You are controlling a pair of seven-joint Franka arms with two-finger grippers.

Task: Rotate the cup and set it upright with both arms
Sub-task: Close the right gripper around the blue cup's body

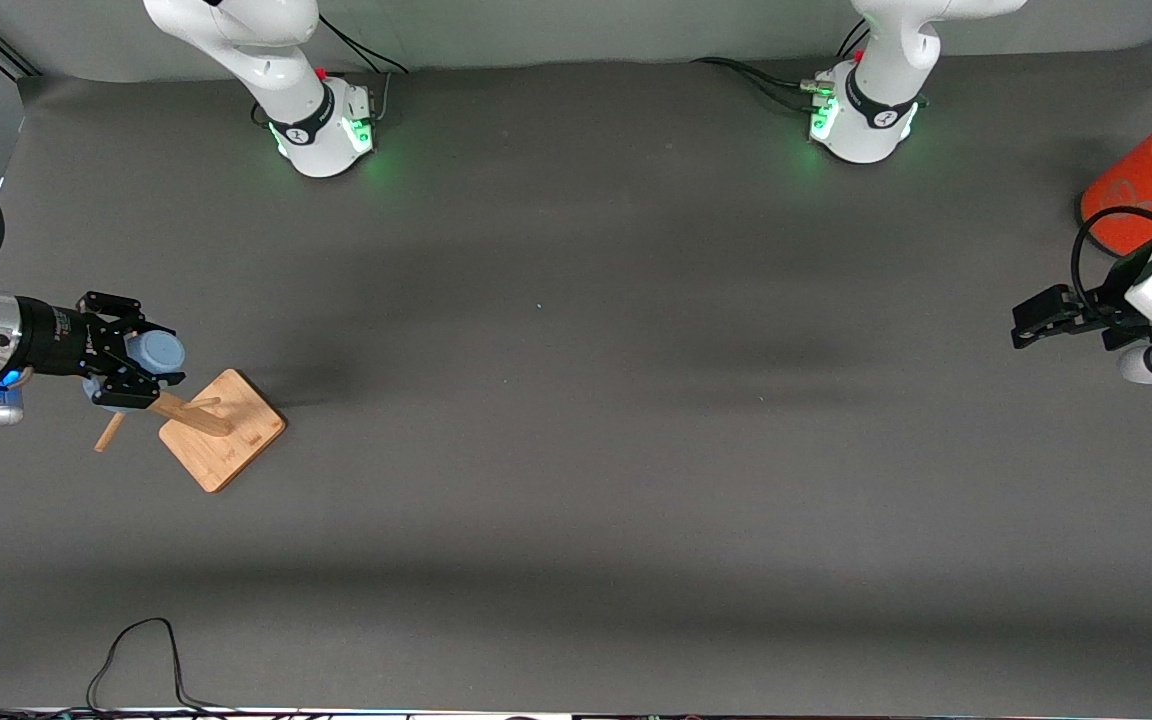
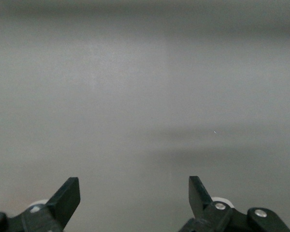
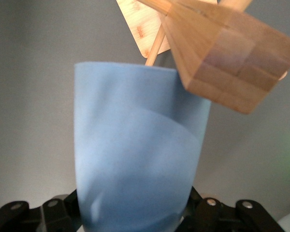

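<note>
The light-blue cup (image 1: 160, 350) hangs tilted beside the top of a wooden rack (image 1: 226, 430), at the right arm's end of the table. My right gripper (image 1: 158, 360) is shut on it, one black finger on each side. In the right wrist view the cup (image 3: 135, 154) fills the space between the jaws, its wide end pointing away from them toward the rack's post (image 3: 227, 53). A thin peg runs down past the cup's rim. My left gripper (image 1: 1019, 330) waits high over the table at the left arm's end. It is open (image 2: 134, 186) with nothing between its fingers.
A large orange cylinder (image 1: 1136, 190) with a grey top stands at the left arm's end, farther from the camera than the left gripper. A black cable (image 1: 136, 650) loops at the table's near edge. Another of the rack's pegs (image 1: 108, 432) sticks out toward the table's end.
</note>
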